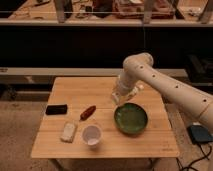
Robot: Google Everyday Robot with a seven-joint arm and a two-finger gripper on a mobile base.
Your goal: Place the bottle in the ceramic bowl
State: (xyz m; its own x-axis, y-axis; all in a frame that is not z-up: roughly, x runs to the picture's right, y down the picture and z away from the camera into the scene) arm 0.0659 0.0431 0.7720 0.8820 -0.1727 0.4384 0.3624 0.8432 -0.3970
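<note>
My gripper [121,95] hangs over the table just beyond the far left rim of the green ceramic bowl [131,119]. It is shut on a small whitish bottle [131,90], which it holds above the tabletop; the bottle is partly hidden by the fingers. The bowl sits on the right half of the wooden table [75,90] and holds nothing that I can see. The white arm reaches in from the right.
A white cup [92,135] stands left of the bowl near the front. A pale rectangular block [68,131], a small elongated red object [88,112] and a black flat object [56,109] lie on the left half. A dark counter runs behind.
</note>
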